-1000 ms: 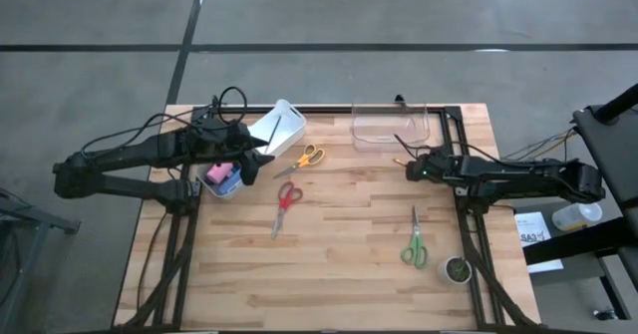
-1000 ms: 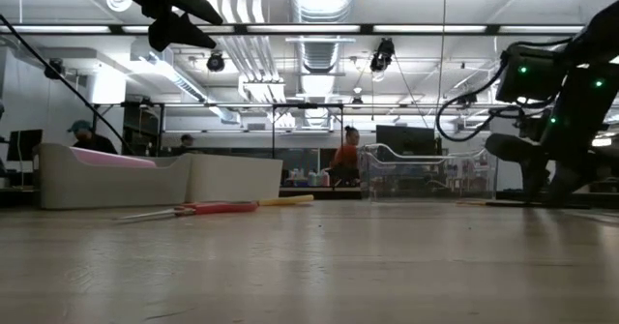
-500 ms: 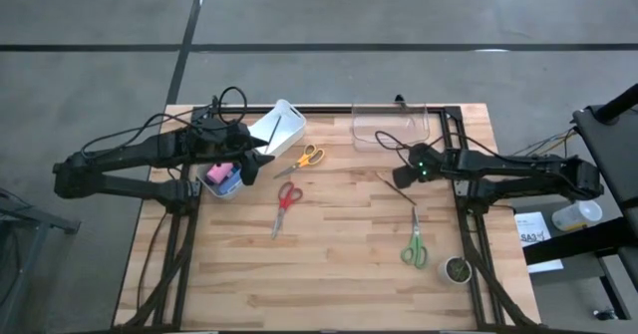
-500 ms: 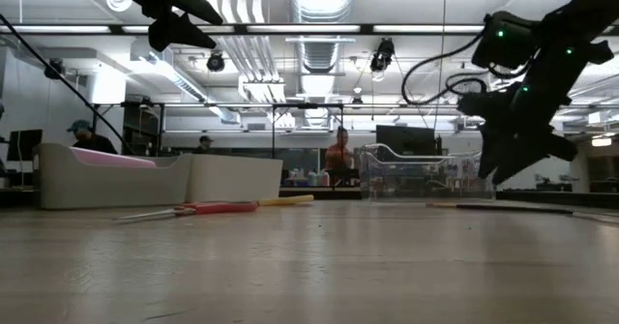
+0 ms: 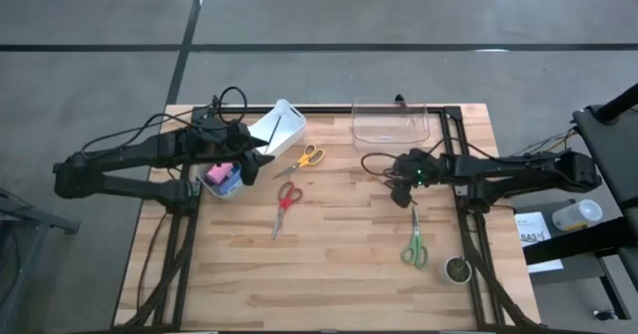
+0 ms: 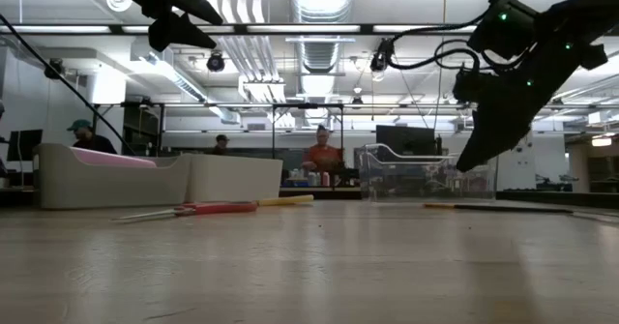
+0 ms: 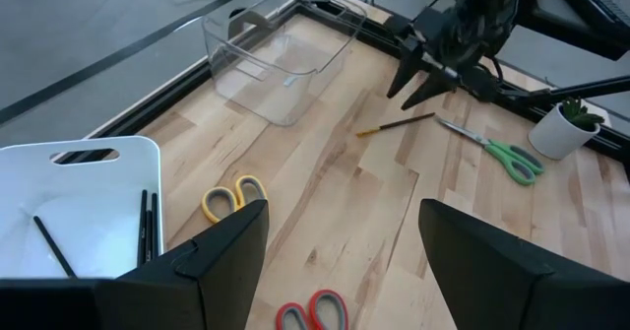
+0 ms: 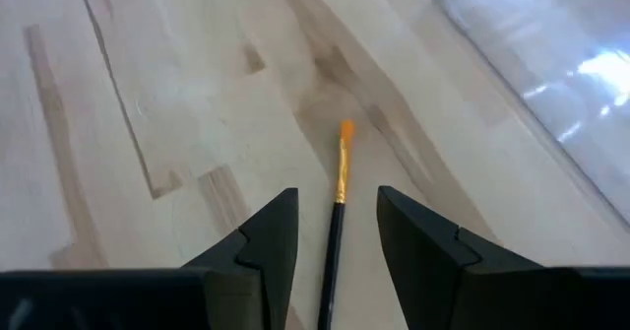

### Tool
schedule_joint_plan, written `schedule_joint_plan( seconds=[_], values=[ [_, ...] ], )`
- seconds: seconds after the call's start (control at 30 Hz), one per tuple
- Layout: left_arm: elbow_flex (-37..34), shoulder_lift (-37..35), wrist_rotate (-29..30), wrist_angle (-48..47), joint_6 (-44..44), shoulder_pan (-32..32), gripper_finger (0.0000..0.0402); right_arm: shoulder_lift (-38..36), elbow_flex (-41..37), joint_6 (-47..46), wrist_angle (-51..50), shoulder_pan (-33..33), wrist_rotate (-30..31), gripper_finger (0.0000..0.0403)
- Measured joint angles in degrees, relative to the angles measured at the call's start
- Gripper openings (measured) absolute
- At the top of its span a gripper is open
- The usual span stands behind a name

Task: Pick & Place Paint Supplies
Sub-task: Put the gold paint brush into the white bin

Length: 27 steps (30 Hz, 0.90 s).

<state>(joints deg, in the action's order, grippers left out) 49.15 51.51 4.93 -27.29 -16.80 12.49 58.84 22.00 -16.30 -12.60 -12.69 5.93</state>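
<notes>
1. The right hand (image 5: 402,186) is moving low over the wooden counter (image 5: 339,264), fingers parted, nothing gripped.
2. A thin paintbrush (image 8: 338,217) with an orange tip is seen lying flat on the counter right between and ahead of the right hand's fingers (image 8: 266,246), untouched as far as can be told.
3. The clear plastic bin (image 5: 390,125) sits just beyond the right hand, and the green scissors (image 5: 414,244) lie close on its other side.
4. The left hand (image 5: 261,165) is held up off the counter, spread wide and empty.
5. Directly below and beside the left hand there's the white bin (image 7: 74,207), with a few dark thin brushes (image 7: 148,227) resting in it.
6. A pink bottle (image 5: 221,170) and something blue are tucked in a small container next to the left hand.
7. The yellow scissors (image 5: 305,157) and red scissors (image 5: 284,202) lie just ahead of the left hand.
</notes>
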Motion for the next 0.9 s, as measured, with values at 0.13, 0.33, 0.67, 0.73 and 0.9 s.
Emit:
schedule_joint_plan(
  seconds=[0.13, 0.33, 0.67, 0.73, 0.9],
  values=[
    [0.0, 0.0, 0.0, 0.0, 0.0, 0.0, 0.0271, 2.8, -3.1, 1.8, 7.2, 0.4, 0.1, 0.0137],
    [0.0, 0.0, 0.0, 0.0, 0.0, 0.0, 0.0271, 6.7, -9.2, 3.3, 18.3, 0.4, 0.1, 0.0137],
    [0.0, 0.0, 0.0, 0.0, 0.0, 0.0, 0.0271, 8.1, -17.9, -0.1, 34.3, 0.3, 0.1, 0.0137],
    [0.0, 0.0, 0.0, 0.0, 0.0, 0.0, 0.0271, 8.1, -18.9, -0.9, 35.8, 0.3, 0.1, 0.0137],
    [0.0, 0.0, 0.0, 0.0, 0.0, 0.0, 0.0271, 8.2, -20.1, -1.0, 36.8, 0.3, 0.1, 0.0136]
  ],
)
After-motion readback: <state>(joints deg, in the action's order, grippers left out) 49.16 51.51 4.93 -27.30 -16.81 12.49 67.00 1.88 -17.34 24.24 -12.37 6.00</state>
